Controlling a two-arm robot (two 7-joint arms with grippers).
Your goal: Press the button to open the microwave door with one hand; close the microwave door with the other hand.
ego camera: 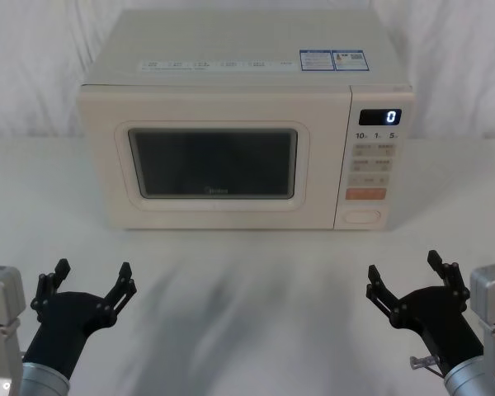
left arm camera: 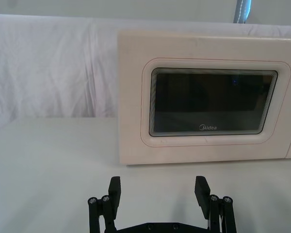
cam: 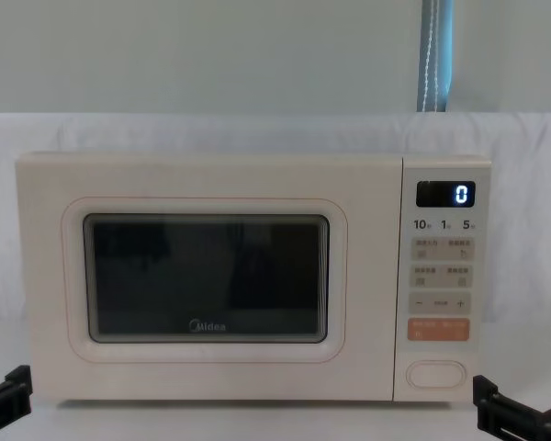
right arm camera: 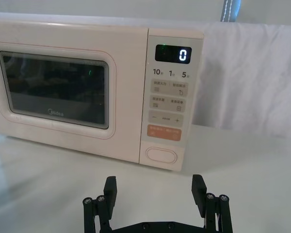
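Left gripper (ego camera: 91, 279): black-fingered pincer on a silver-grey cylindrical wrist, low at the robot's left, fingers spread and grasping nothing; it hangs above the white table (ego camera: 247, 313), well short of the microwave; best kept clear of the door's swing until closing is due.
Microwave door (ego camera: 210, 161): wide cream panel with a dark rounded-rectangle window and raised frame, shut flush with the cream microwave body (ego camera: 231, 58); the appliance stands at the middle of the table against a white draped backdrop; judged, the task has not yet begun.
Control panel (ego camera: 371, 161): narrow cream strip right of the door, lit display reading 0 at its top, small keys below; the orange rectangular key (ego camera: 365, 195) sits just above the target and should not be touched.
Button (ego camera: 363, 216): large cream oval pill with a raised rim, lowest on the panel, near the microwave's lower right corner; likely the first thing to press.
Right gripper (ego camera: 412, 285): matching black pincer at the robot's right, released and empty, nearly in line with the button; advice: close the fingers to a single tip, approach square to the panel, push straight in at the oval's centre, then draw back so the door can spring open.
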